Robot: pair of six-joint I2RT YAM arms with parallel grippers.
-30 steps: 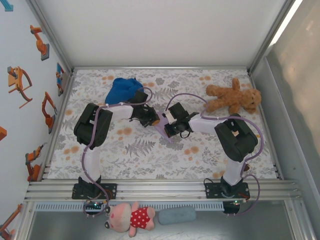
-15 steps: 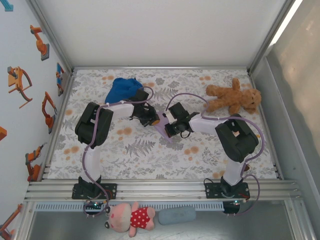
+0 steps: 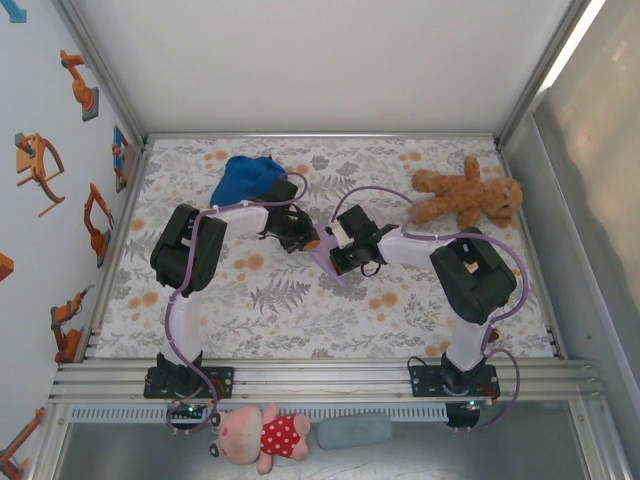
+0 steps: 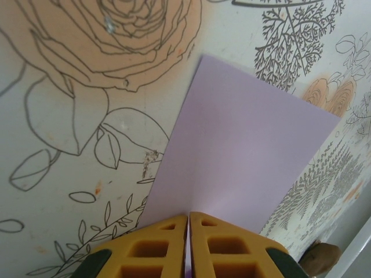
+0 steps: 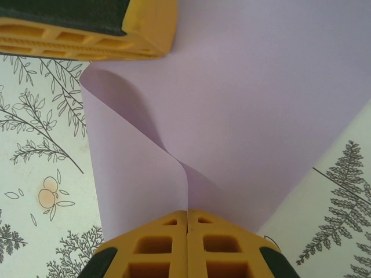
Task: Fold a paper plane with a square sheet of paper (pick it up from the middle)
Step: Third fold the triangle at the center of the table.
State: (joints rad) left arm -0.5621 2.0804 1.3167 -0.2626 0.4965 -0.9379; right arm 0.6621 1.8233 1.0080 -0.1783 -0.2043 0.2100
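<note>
Near shelf: a pink plush animal in a red spotted dress (image 3: pixel 258 432) and a soft grey-blue oblong pad (image 3: pixel 354 430) lie below the arm bases, well apart from the work. They look like spare props.
Table: a flat, matte floral-print cloth surface (image 3: pixel 290 310), a firm bed to crease against.
Right gripper: the right gripper (image 5: pixel 186 223) has its yellow ribbed fingers pressed together, pinching an edge of the thin lavender square sheet of paper (image 5: pixel 249 104).
Left gripper: the left gripper (image 4: pixel 189 223) is likewise clamped on the sheet's opposite edge, probably so that one arm anchors while the other bends.
Sheet: it sits mid-table between the two grippers. It is smooth and limp, and one flap bows up in a soft curl beside the right fingers. No dart shape yet, so I judge this an early fold.
Far side: a crumpled blue fabric cap (image 3: pixel 245 178) and a fuzzy brown teddy bear (image 3: pixel 465 197) lie untouched.
</note>
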